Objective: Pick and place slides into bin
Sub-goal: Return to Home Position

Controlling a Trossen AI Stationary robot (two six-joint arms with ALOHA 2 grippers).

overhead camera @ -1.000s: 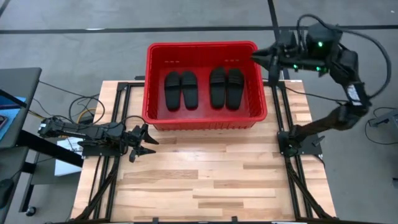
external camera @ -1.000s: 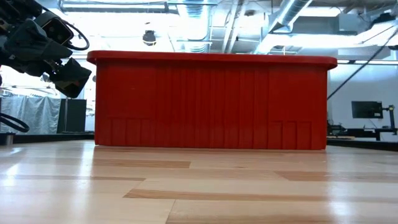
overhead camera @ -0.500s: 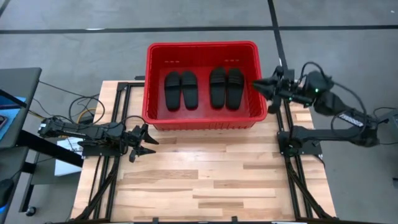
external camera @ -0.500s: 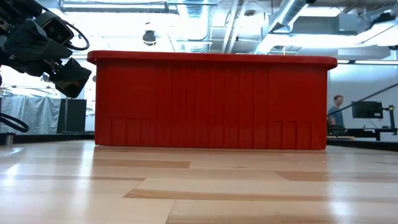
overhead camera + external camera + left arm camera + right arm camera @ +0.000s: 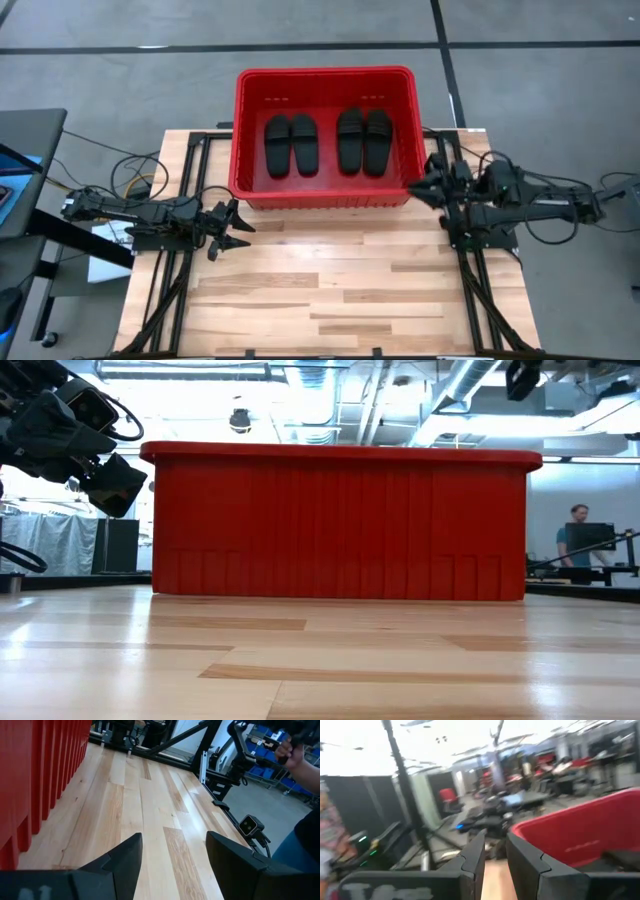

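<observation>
The red bin stands at the table's far middle, and its near wall fills the low view. Several black slides lie flat on its floor in two pairs, one left and one right. My left gripper waits open near the table's left edge, level, with bare wood between its fingers. My right gripper hovers beside the bin's near right corner, pointing at the bin. Its fingers stand a little apart with nothing between them.
Bare wooden tabletop stretches from the bin to the near edge. Black frame rails run along both sides of the table. A person stands in the room behind. A hand shows beyond the table's near edge.
My right gripper has come down from above the bin's far right corner. It moved toward the near edge along the bin's right wall, and the arm has folded low beside the near right corner. The slides and the bin have not moved.
</observation>
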